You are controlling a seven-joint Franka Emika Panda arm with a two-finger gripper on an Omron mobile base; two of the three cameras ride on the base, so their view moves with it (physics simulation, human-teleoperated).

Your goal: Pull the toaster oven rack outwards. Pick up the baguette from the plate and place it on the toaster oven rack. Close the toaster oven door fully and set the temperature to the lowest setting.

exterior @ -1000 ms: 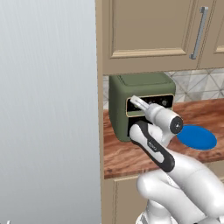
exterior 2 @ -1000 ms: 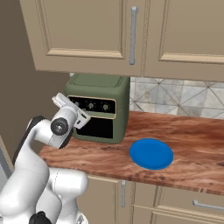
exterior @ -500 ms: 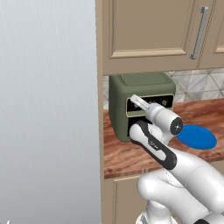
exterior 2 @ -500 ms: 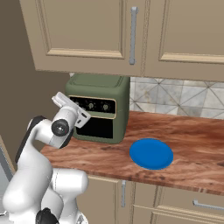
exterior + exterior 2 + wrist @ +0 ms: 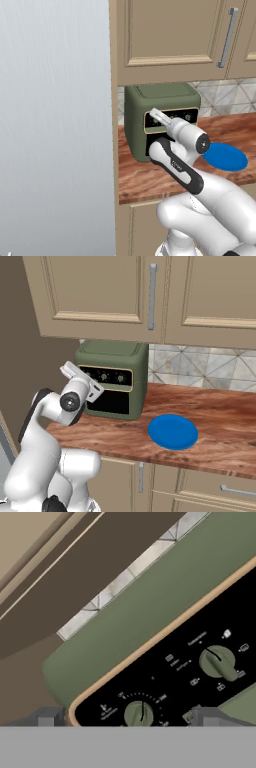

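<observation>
Gripper (image 5: 127, 716) spread wide, nothing between the fingers, close against the black control strip of the toaster oven (image 5: 117, 358), a knob (image 5: 138, 713) between the tips. Toaster oven door (image 5: 111, 402) partly masked by the arm. Plate (image 5: 173, 431) right of oven, bare.

Nothing really readable here. The toaster oven (image 5: 150, 607) has tiny white markings and icons around the knobs (image 5: 218, 662) on its black control strip (image 5: 170, 677), lower right of the hand view, too blurry to make out.
</observation>
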